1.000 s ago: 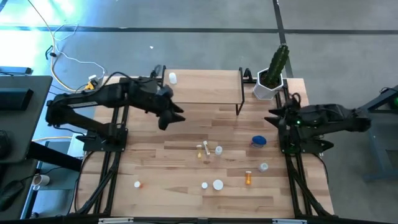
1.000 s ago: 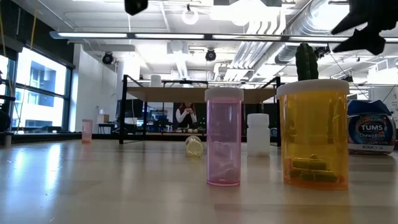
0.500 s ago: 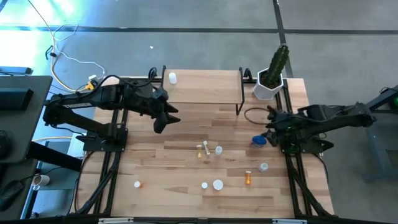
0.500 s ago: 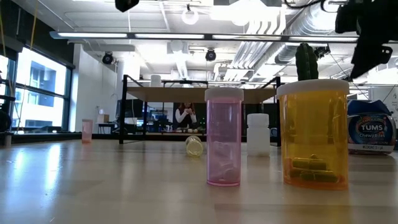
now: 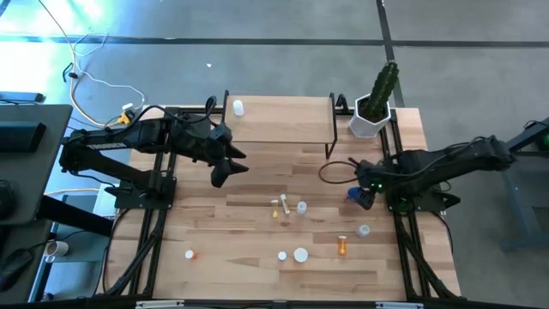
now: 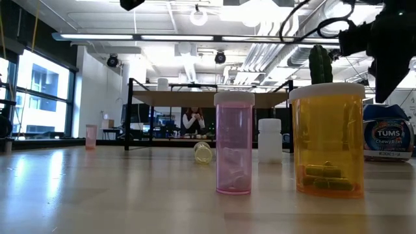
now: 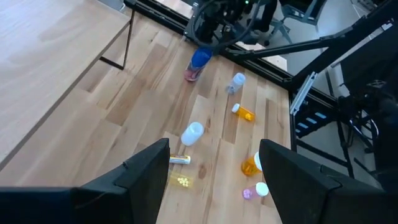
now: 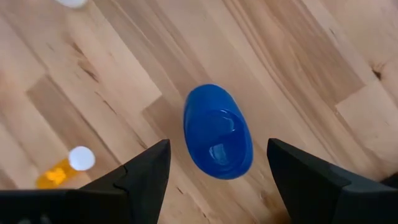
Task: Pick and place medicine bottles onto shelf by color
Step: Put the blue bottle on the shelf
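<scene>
Right end effector [image 8: 214, 168] hung directly over the blue jar [image 8: 217, 132], fingers spread apart.
Nearer bench [image 5: 257, 275] edge, scattered medicine bottles [image 5: 300, 254] stood; left end effector [image 5: 225, 163], also parted and empty, hovered before the shelf [image 5: 283, 120], which carried one white bottle [image 5: 238, 107].

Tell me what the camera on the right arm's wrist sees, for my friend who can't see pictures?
A jar with a shiny blue lid stands on the wooden table, seen from straight above, centred between the right gripper's two dark, open fingers. Off to one side lies a small orange bottle with a white cap.
</scene>
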